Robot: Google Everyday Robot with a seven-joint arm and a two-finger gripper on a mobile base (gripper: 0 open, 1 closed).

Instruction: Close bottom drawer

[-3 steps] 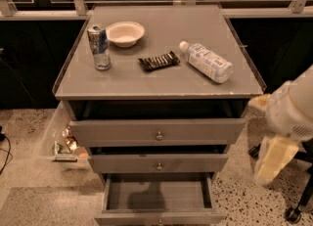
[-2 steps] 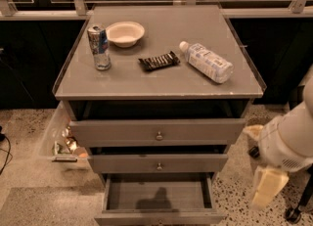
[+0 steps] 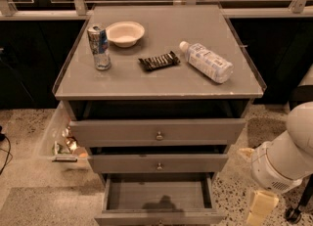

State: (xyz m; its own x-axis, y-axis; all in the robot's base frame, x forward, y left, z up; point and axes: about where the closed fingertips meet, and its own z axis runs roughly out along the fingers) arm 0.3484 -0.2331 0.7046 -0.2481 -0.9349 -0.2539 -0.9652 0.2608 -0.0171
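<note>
The bottom drawer [image 3: 157, 194] stands pulled out below the front edge of the worktop [image 3: 161, 80], with its grey interior exposed. The two upper drawers [image 3: 157, 133] project less. The hand [image 3: 259, 209] hangs low, outside the worktop's front right corner, to the right of the bottom drawer and apart from it. No object is seen in contact with the hand. It is open.
</note>
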